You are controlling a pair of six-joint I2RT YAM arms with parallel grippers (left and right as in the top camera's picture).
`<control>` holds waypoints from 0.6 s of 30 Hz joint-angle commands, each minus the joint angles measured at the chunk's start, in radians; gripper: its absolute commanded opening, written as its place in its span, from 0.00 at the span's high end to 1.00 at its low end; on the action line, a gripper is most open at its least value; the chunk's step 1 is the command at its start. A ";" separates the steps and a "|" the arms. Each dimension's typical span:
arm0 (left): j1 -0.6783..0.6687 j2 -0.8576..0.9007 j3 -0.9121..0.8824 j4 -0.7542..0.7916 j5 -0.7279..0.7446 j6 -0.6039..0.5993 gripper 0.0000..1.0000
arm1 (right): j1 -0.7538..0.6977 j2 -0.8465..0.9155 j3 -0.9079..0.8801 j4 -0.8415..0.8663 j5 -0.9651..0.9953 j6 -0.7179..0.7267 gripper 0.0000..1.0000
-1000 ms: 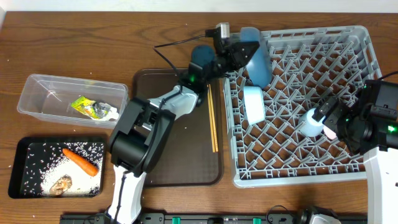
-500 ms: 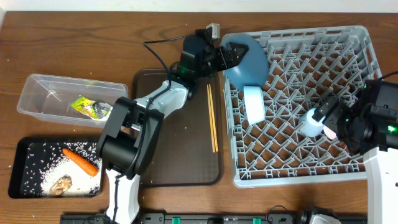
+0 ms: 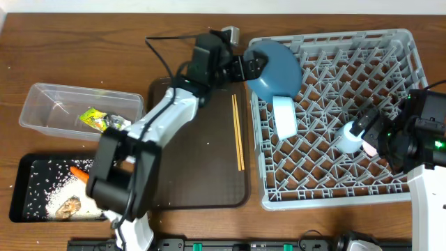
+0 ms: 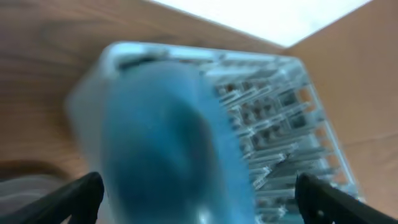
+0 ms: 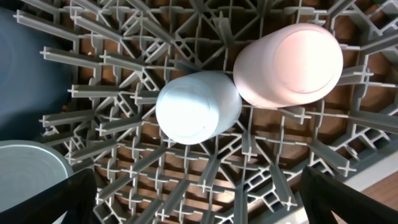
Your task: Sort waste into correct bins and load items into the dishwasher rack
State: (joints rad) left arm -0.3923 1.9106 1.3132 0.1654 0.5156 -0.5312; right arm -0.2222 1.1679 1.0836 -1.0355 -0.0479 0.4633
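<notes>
The wood-grain desk [image 3: 83,42] carries the grey, lattice-pegged dishwasher rack [image 3: 390,63]. In the rack's far-left corner the smooth, round blue plate [image 3: 279,64] leans on edge. The left tool [image 3: 245,67] is released, fingers wide, just outside that corner. The white bowl [image 3: 284,115] sits tipped below the plate. Over the rack's right half the right tool [image 5: 199,186] hangs released above the light-blue cup [image 5: 198,107] and the pink cup [image 5: 289,65], which touch, bottoms up. Thin wooden chopsticks [image 3: 238,132] lie left of the rack.

The blue plate [image 3: 280,63] stands in a corner of the grey rack [image 3: 327,201], near the white bowl [image 3: 284,116], with the left gripper [image 3: 252,66] open at its edge.
</notes>
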 commanded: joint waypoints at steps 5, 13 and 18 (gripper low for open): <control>0.058 -0.127 0.008 -0.309 -0.113 0.172 0.02 | -0.008 -0.003 0.012 -0.001 0.015 -0.001 0.01; 0.076 -0.159 0.008 -0.738 -0.171 0.232 0.10 | 0.013 -0.003 0.012 0.026 -0.167 -0.212 0.09; 0.083 -0.179 0.008 -0.946 -0.272 0.232 0.17 | 0.115 -0.003 0.012 0.063 -0.366 -0.312 0.23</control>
State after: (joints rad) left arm -0.3168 1.7706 1.3140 -0.7345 0.3252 -0.3233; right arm -0.1692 1.1679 1.0840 -0.9821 -0.2546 0.2523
